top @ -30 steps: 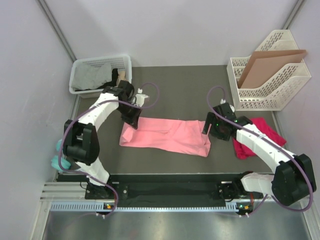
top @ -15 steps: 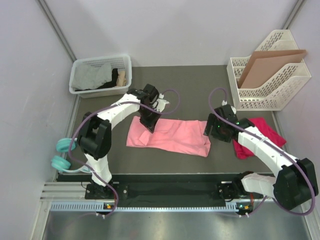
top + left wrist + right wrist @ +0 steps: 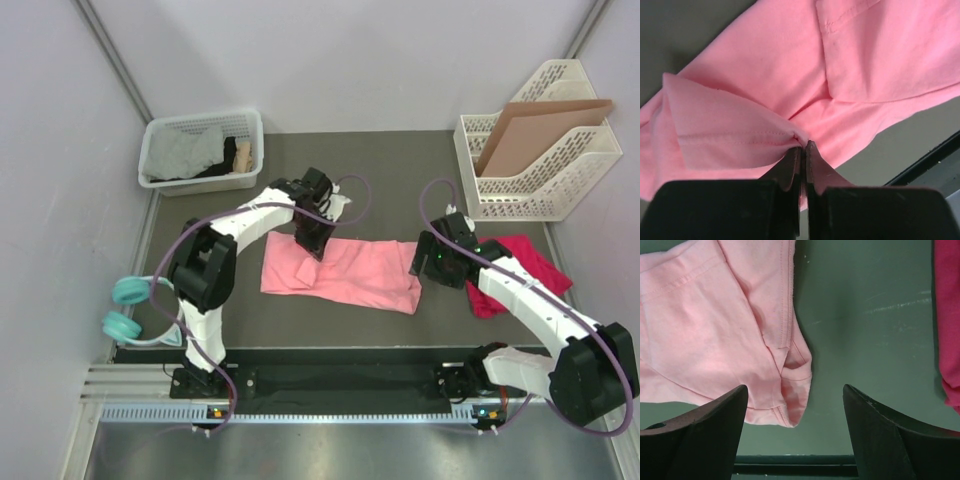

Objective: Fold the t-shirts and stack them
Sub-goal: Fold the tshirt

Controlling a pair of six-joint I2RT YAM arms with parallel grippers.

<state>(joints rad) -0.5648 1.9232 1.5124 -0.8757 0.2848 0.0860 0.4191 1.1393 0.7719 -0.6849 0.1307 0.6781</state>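
Currently your left end effector (image 3: pixel 801 150) is clamped on a stitched hem fold of the soft salmon-pink t-shirt (image 3: pixel 352 272) lying mid-worktop (image 3: pixel 380 180); only its wrist view shows that pinch. Your right end effector (image 3: pixel 795 390) stands open over its rumpled corner.

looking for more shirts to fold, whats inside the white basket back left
In the white basket lie a crumpled grey cloth, something dark and a small tan object. Whatever sits beneath the grey cloth is covered, so more shirts cannot be ruled out.
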